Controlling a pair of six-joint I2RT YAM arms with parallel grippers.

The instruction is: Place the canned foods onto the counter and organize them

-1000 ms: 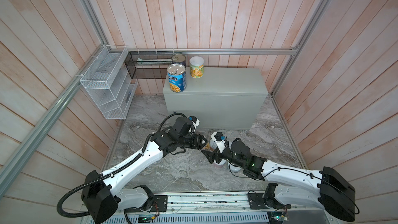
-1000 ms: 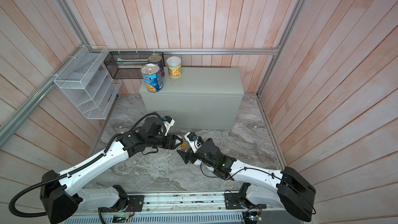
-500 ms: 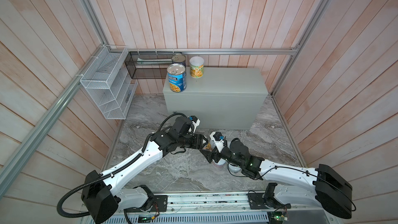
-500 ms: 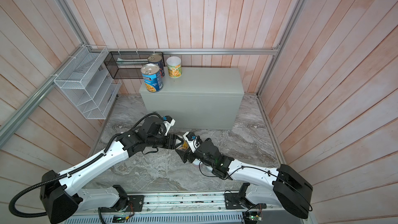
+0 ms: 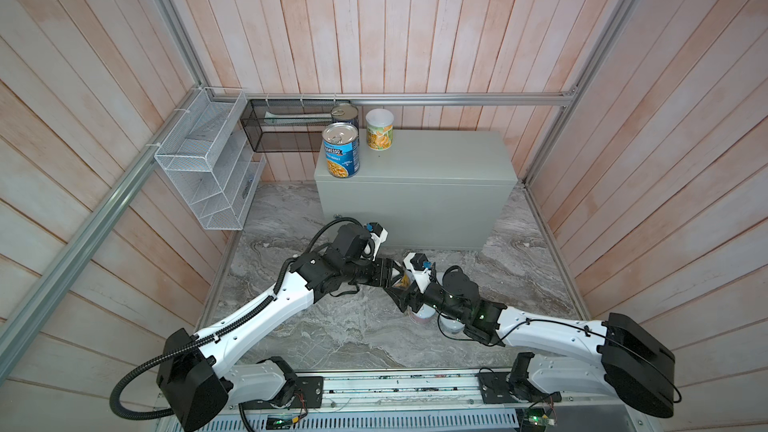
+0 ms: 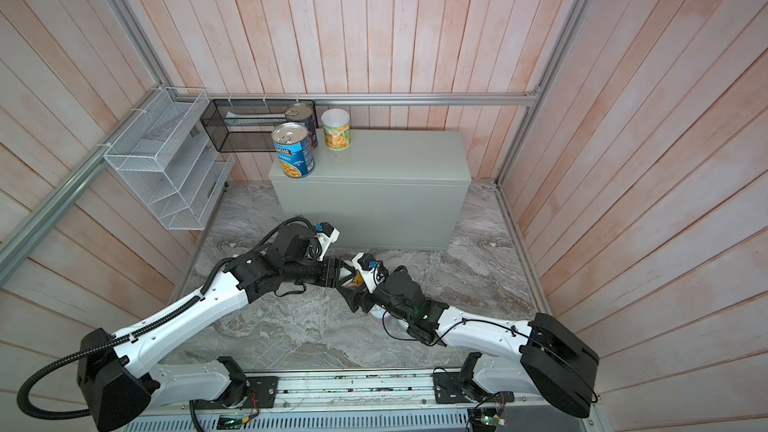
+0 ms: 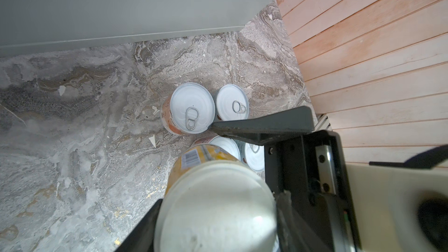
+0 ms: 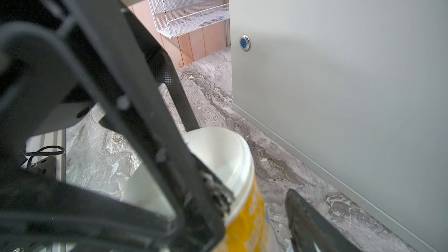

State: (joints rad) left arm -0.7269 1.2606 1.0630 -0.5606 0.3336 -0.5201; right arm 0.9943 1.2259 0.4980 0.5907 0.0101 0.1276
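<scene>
Between the fingers (image 7: 282,204) of the left pincer (image 7: 214,214) we see the yellow can (image 7: 206,163). Its white lid (image 7: 215,202) is turned toward the wrist camera. This pincer is closed on the can and grips it near the lid, with one finger on each side.

Just beside the same can stands the right pincer (image 5: 402,293), which reaches in from the opposite side. Its jaws are apart. In the right wrist view one finger (image 8: 312,226) is clear of the yellow label, and a strip of floor shows between them. The other finger is hidden from us there. We see nothing held in this pincer.

Under both pincers, on the marble floor (image 5: 332,326), four short cans (image 7: 192,107) with white pull-tab lids stand in a tight group. Two of them show fully in the left wrist view. The other two (image 7: 225,145) are partly covered by the held can and by the right pincer's finger.

Beyond the pincers rises the counter (image 5: 436,160), well apart from the held can, with its round lock (image 8: 244,43) on the front. On its top, at the near left corner, stands the blue Progresso can (image 5: 341,151). Just behind it is a second metal-topped can (image 5: 345,112), and beside these a white-lidded can (image 5: 379,128).
</scene>
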